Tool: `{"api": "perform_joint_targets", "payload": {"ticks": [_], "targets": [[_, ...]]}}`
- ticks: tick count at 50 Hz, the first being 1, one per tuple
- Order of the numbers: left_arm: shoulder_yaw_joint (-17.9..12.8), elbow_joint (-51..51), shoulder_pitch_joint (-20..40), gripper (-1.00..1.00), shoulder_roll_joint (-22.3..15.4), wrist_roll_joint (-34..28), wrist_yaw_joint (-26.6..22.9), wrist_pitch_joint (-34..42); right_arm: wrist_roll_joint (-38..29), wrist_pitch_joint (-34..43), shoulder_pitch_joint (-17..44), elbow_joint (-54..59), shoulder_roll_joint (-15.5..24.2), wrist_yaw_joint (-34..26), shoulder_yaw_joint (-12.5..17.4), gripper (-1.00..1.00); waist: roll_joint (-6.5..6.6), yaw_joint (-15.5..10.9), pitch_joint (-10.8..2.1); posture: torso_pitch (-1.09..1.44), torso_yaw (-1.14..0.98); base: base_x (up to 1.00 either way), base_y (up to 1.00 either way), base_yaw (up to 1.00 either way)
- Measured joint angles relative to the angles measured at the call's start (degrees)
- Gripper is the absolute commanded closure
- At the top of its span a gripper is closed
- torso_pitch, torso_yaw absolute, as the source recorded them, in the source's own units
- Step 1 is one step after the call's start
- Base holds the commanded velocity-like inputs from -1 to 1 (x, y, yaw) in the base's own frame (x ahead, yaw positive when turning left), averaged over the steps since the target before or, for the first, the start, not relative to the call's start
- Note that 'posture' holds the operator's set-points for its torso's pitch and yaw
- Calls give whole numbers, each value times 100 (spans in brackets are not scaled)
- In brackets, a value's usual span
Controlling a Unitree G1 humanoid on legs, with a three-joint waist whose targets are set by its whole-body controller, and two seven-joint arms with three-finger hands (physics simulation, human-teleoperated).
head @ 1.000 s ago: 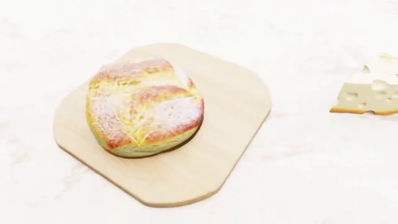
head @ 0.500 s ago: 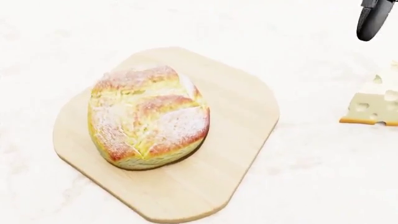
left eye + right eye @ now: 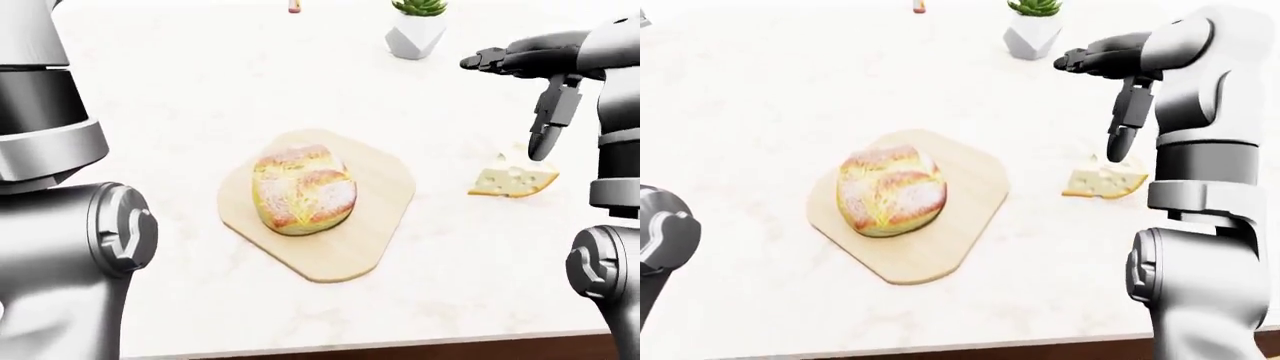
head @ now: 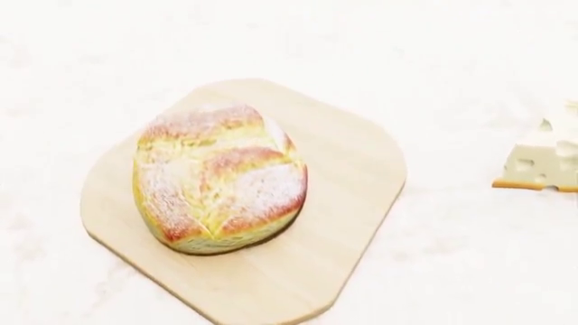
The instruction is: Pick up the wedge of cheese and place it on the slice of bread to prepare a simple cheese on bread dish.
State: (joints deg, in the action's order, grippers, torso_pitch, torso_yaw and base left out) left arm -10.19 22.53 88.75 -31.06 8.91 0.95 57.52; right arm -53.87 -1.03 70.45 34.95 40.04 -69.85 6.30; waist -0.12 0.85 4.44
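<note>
A round crusty loaf of bread (image 4: 219, 177) sits on a light wooden cutting board (image 4: 352, 203) on the white marble counter. A pale wedge of cheese (image 3: 512, 181) with holes lies on the counter to the board's right; it also shows at the head view's right edge (image 4: 547, 162). My right hand (image 3: 510, 101) hovers above the cheese and apart from it, open and empty, with one dark finger (image 3: 545, 127) hanging down toward the wedge. My left hand is out of view; only the left arm's upper segments show at the left.
A small potted plant in a white faceted pot (image 3: 415, 34) stands at the top, beyond the board. A small reddish item (image 3: 293, 6) shows at the top edge. The counter's near edge (image 3: 350, 346) runs along the bottom of the left-eye view.
The head view has shifted, so bread and board sit a little lower and further right. The dark finger seen at its top right half a second ago is out of that view.
</note>
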Motion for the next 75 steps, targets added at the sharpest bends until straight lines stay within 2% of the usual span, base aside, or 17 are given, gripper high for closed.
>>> {"api": "perform_joint_targets", "payload": {"ticks": [26, 62, 63, 64, 65, 66, 67, 68, 70, 75], "targets": [[-2, -26, 20, -100, 41, -45, -8, 28, -224, -7, -1065, -554, -9, -77, 173, -100, -25, -21, -55, 0, 0, 0, 0, 0], [22, -62, 75, -100, 46, -33, 24, 81, -375, -66, -1768, -509, -121, 250, 244, -100, -51, -23, -104, 0, 0, 0, 0, 0], [25, -56, 88, -100, 48, -37, 23, 81, -374, -61, -1776, -511, -123, 253, 247, -29, -53, -23, -105, 0, 0, 0, 0, 0], [28, -44, 104, -100, 49, -41, 20, 79, -375, -57, -1779, -517, -122, 268, 249, -3, -54, -24, -106, 0, 0, 0, 0, 0], [30, -35, 118, -100, 51, -45, 18, 77, -376, -54, -1774, -528, -118, 286, 252, 36, -54, -26, -107, 0, 0, 0, 0, 0], [33, -29, 128, -100, 53, -48, 15, 76, -377, -51, -1766, -541, -114, 300, 256, 52, -55, -28, -109, 0, 0, 0, 0, 0], [36, -24, 137, -100, 55, -51, 12, 73, -380, -48, -1759, -557, -108, 314, 261, 55, -57, -30, -113, 0, 0, 0, 0, 0], [36, -20, 142, -100, 56, -53, 9, 68, -383, -45, -1761, -567, -104, 315, 263, 75, -61, -31, -117, 0, 0, 0, 0, 0], [31, -34, 134, -100, 58, -59, 6, 62, -369, -35, -1787, -572, -112, 291, 261, 98, -67, -32, -122, 0, 0, 0, 0, 0], [11, -40, 136, -100, 46, -78, 10, 82, -382, -5, -1793, -610, -87, 189, 292, 100, -77, -18, -120, 0, 0, 0, 0, 0]]}}
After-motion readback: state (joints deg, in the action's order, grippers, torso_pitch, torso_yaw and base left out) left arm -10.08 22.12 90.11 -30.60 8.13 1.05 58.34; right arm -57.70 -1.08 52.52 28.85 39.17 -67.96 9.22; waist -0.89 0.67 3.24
